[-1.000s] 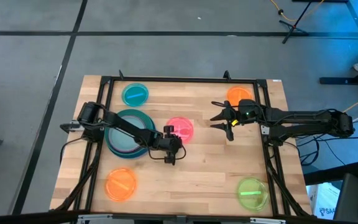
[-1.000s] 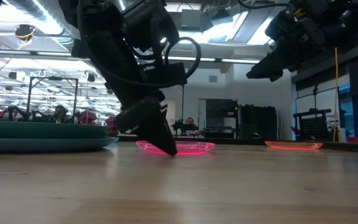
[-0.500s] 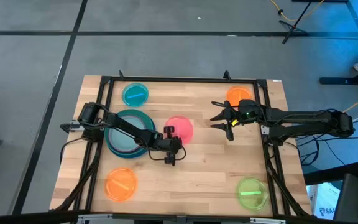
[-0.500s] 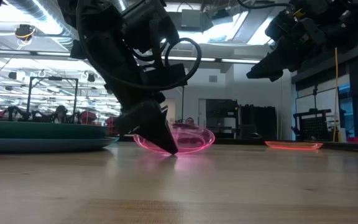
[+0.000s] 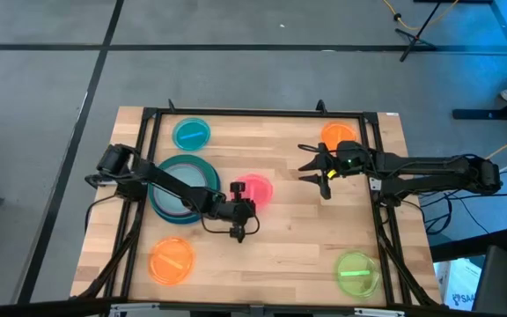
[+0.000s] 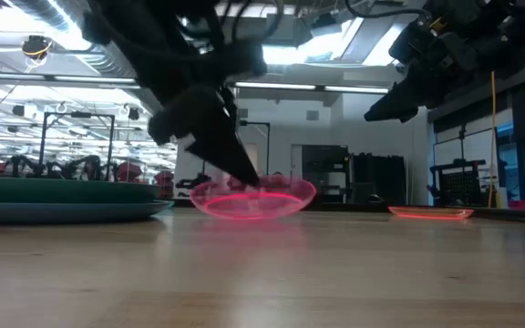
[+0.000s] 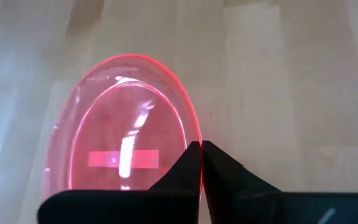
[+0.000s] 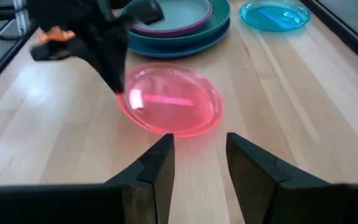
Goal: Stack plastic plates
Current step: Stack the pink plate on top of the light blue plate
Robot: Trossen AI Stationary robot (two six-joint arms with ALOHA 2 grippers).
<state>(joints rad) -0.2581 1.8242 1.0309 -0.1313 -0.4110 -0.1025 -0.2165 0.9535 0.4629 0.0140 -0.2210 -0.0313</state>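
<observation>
The left jaws are pinched tight on the near rim of the pink plate, as the left wrist view shows with the 2 dark fingertips meeting over the plate's edge. In the low view the pink plate sits lifted and slightly tilted just above the bench, near its middle. Just beside it, toward the left arm's base, lies a stack of large plates, blue and teal under a grey-blue one. The right jaws hover above the bench, well apart from the pink plate, fingers spread and holding nothing. A small blue plate, 2 orange plates and a lime green plate lie singly near the bench corners.
</observation>
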